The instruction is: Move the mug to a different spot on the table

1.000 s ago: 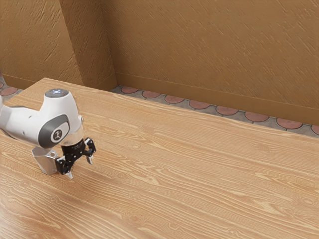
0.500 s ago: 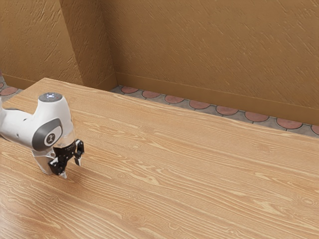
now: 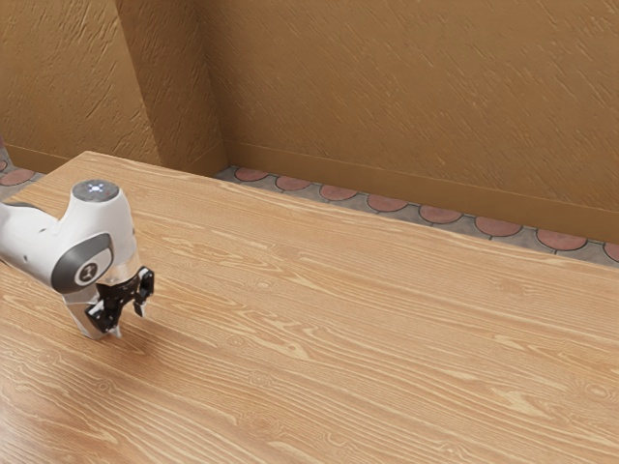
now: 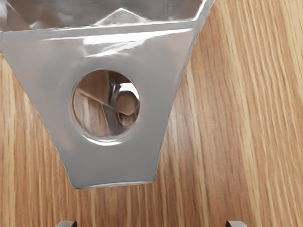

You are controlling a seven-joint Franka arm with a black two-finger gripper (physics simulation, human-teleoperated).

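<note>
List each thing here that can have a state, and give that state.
Shiny silver angular metal mug: resting on the table, not gripped, its flat handle with the round hole pointing toward the gripper.
Black two-finger gripper: open, low over the mug's handle, fingers wide apart.
Light wooden table: bears the mug.

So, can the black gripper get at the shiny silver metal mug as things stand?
Probably yes. The black gripper hangs close by the angular silver metal mug on the wooden table. The fingers are open wider than the mug's handle, and nothing stands between them.
</note>
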